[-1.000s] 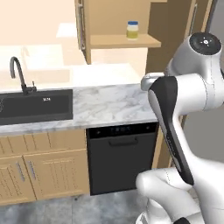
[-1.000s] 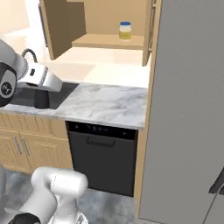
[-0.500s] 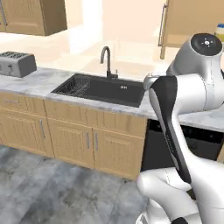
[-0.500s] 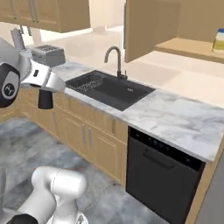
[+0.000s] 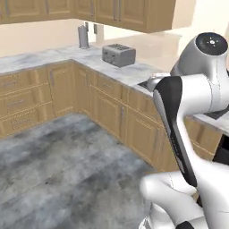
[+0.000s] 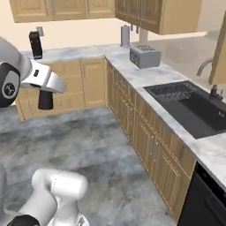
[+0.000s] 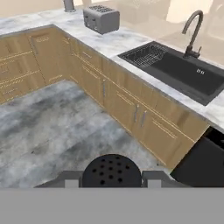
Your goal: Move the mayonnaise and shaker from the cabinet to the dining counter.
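Above grey stone floor (image 6: 97,145) beside marble counter (image 6: 145,77) with toaster (image 6: 144,56), hand (image 6: 45,95) clenched around black shaker (image 7: 112,171)

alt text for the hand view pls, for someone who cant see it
A black shaker with a perforated top sits clamped in the gripper, looking down at a grey kitchen floor. Beyond, a marble counter over light-wood cabinets holds a toaster and a black sink with a tap.

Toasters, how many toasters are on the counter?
1. The silver toaster sits on the marble counter near the corner, between the grey canister and the black sink. More could be out of view.
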